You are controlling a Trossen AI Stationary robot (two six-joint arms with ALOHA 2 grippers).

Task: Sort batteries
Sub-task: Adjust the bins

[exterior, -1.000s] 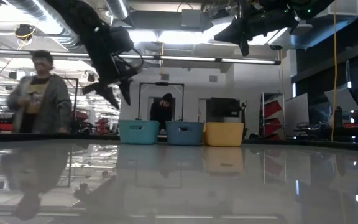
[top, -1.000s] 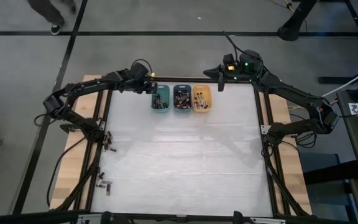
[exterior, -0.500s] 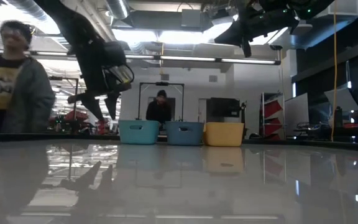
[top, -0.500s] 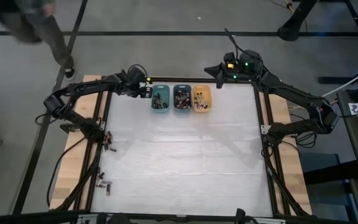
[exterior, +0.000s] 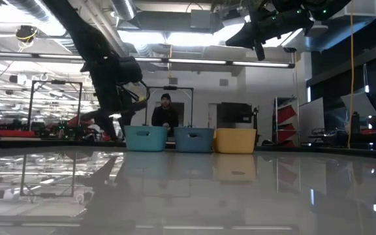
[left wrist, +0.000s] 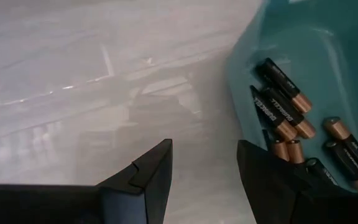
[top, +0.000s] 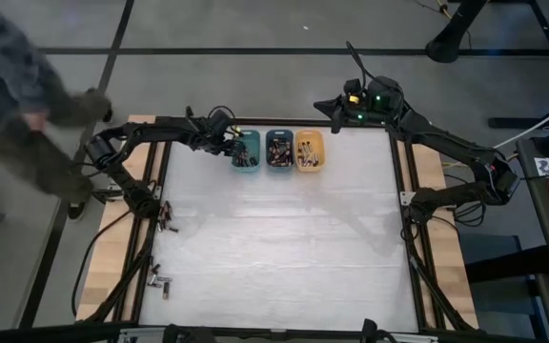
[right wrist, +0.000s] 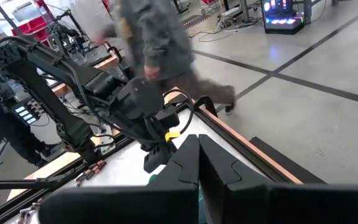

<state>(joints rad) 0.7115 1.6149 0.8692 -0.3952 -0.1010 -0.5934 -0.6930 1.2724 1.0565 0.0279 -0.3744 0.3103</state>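
Batteries (left wrist: 286,106) lie loose on their sides in the teal bin (left wrist: 328,50), black with copper ends, pointing various ways. More small dark cells seem to fill the blue bin (top: 279,150), and mostly light ones the orange bin (top: 310,151).

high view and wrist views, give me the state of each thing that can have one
left gripper: open, empty, beside the teal bin
right gripper: shut, empty, raised at the table's far edge
teal bin: upright, holds batteries
blue bin: upright, holds batteries
orange bin: upright, holds batteries

Table (top: 274,248): teal (top: 245,151), blue (top: 279,150), prob. orange bins (top: 309,151).
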